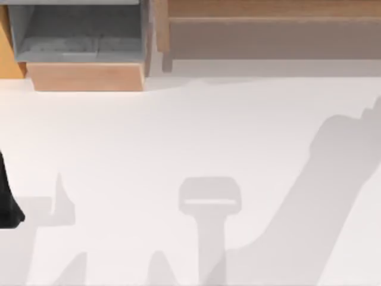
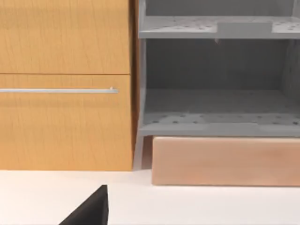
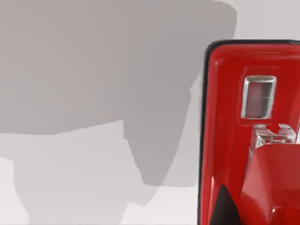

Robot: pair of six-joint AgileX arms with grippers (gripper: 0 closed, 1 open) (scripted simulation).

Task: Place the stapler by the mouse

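**Red stapler close under the right wrist, mouse out of frame**

The white worktop [image 1: 178, 131] is matte and bare across the top view, crossed by soft grey shadows of the arms. Along its far edge stand a wooden cabinet [image 2: 65, 84] with orange-grained fronts and a thin metal handle bar [image 2: 58, 90], a grey speckled shelf unit [image 2: 215, 108] with open compartments, and a pale wooden block [image 2: 225, 161] at that unit's foot.

The left arm [image 1: 7, 199] is a dark shape at the left edge of the worktop, seemingly parked; a black wedge of it enters the left wrist view. Whether its fingers are parted cannot be told.

The stapler [image 3: 234, 140] fills one side of the right wrist view, lying on the worktop: glossy red shell, black rim, rounded corners, a small metal-framed window and a bright metal fitting. The right arm's fingers cannot be judged either.

It looks rigid and moderately weighty, and that smooth shell could slip; gripping across its narrow body near mid-length, sides flat to the fingers, seems safest.
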